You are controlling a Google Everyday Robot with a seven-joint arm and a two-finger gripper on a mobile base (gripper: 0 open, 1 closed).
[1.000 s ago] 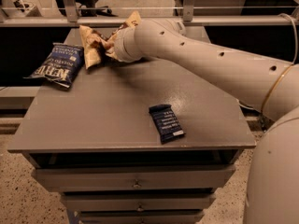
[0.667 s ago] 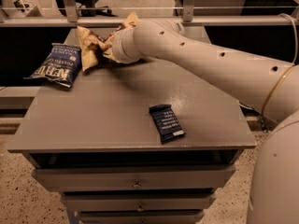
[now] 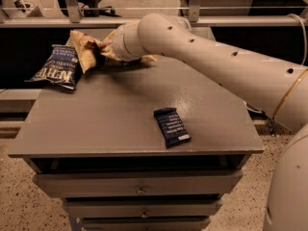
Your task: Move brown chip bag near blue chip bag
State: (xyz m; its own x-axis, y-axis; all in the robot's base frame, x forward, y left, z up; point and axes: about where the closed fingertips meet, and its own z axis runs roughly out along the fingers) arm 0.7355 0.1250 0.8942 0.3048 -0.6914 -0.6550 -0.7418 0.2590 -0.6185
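Since the brown chip bag (image 3: 85, 52) bunched right at the gripper (image 3: 107, 47) is light, crinkly and slippery, I'd pinch its sealed end; can't tell if it's clamped; blue chip bag (image 3: 57, 69) sits just beyond.

table (image 3: 120, 114): grey top over drawers | far-left corner: blue chip bag (image 3: 57, 67) flat at the left edge | just beside it, to its right: brown chip bag (image 3: 85, 52), crumpled; resting or lifted cannot be told | gripper (image 3: 108, 52) at the brown chip bag, mostly hidden behind the wrist | front, right of middle: dark blue bar wrapper (image 3: 171, 126) flat, well apart from both bags
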